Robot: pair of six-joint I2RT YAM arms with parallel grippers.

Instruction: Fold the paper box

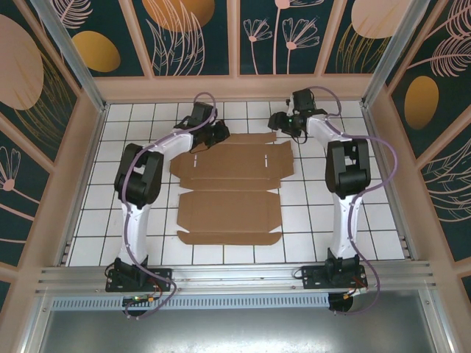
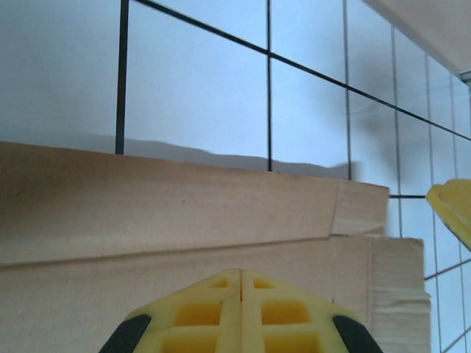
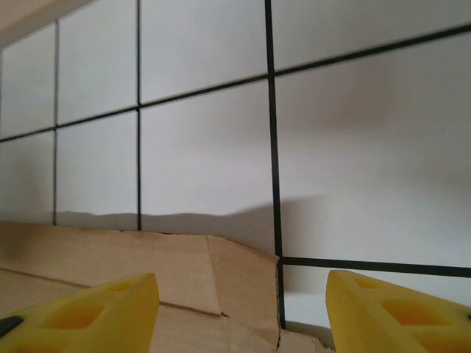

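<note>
You have one paper box: flat brown die-cut sheet, centre of top view, on white tiled table. Two arms, two grippers, both at sheet's upper edge. Your left gripper: yellow fingers pressed together, tips touching, over long upper flap. Your right gripper: fingers apart, gripping nothing, at upper right corner. Upper flap edge throws shadow on tiles behind. Open tile left, right and above sheet; enclosure walls ring table.
</note>
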